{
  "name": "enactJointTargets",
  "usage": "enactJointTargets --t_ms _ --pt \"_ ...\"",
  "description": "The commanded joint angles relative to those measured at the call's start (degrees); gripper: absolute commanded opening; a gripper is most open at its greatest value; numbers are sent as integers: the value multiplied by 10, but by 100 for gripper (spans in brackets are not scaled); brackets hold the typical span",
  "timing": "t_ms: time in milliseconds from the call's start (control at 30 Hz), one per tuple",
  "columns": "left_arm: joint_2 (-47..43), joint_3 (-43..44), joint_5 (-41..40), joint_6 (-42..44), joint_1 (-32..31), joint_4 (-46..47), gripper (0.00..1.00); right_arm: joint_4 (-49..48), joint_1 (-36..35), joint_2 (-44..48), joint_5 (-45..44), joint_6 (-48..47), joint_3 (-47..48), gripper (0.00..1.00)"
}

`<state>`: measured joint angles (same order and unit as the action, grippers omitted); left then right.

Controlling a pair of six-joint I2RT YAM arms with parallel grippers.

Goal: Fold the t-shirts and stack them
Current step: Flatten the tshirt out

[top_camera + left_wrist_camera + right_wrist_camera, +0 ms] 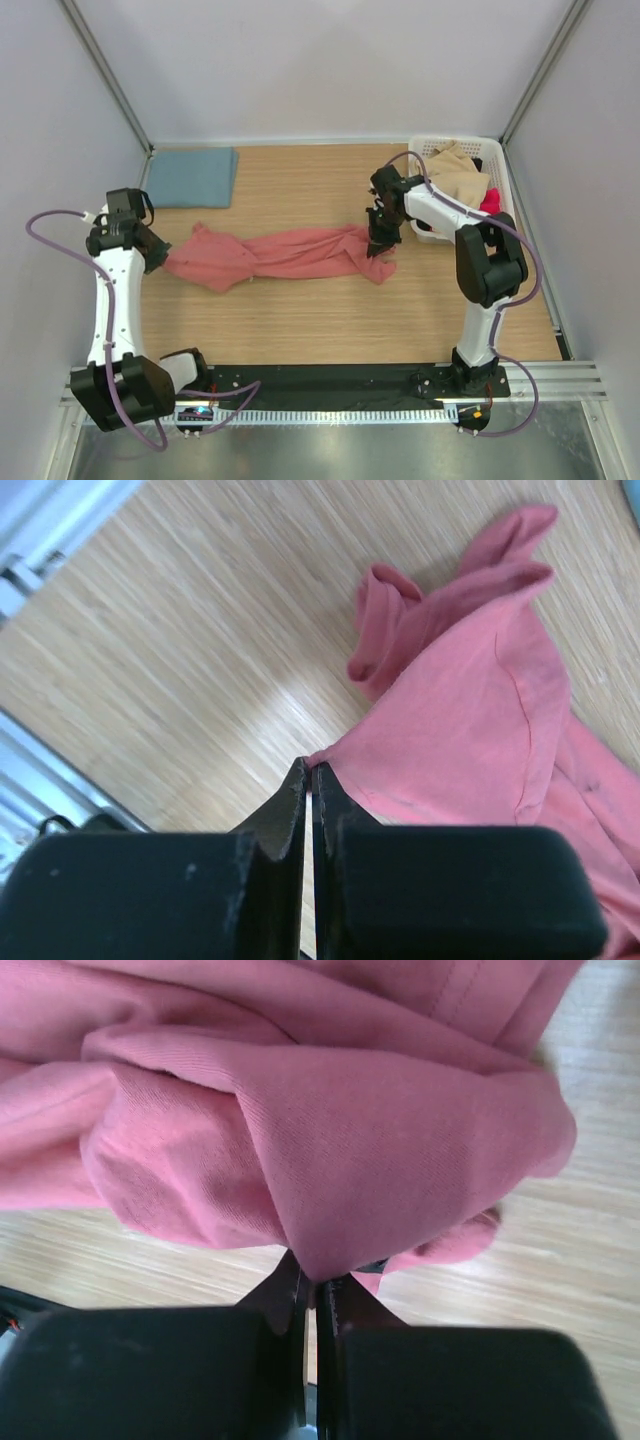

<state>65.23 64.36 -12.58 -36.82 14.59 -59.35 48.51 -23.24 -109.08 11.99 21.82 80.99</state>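
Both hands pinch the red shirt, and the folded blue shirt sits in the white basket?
No. The left hand and right hand pinch the red shirt, but the top view shows the folded blue shirt on the table, outside the basket.

On the wooden desk (300,320), strung across the middle: salmon-red t-shirt (290,252). Folded flat at far left: teal-blue t-shirt (192,176). Far right: white basket (497,160).

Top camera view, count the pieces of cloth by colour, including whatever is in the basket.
salmon-red shirt, pulled out lengthwise: 1
teal-blue shirt, folded, far left: 1
tan cloth in the white basket: 1
bright pink-red cloth in the same basket: 1
black cloth in the same basket: 1
Total: 5
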Motion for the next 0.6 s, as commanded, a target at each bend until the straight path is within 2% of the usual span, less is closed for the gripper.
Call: enactJointTargets --t_ms 0,33,167,267,367,567 --pt "-1 53 -100 23 -2 -29 0 39 0 47 0 3 8 1" --pt "-4 61 -154 25 -3 -36 0 64 0 65 1 5 4 1" --pt "-8 63 -208 26 -14 -48 0 114 0 153 15 16 -10 1" --pt "-2 77 -234 24 -14 -52 0 135 0 162 -10 15 10 1" --pt "11 93 -222 25 -14 -49 0 126 5 122 -60 -3 51 1" --pt "27 118 -223 38 -15 -51 0 137 20 -54 -163 -49 230 1"
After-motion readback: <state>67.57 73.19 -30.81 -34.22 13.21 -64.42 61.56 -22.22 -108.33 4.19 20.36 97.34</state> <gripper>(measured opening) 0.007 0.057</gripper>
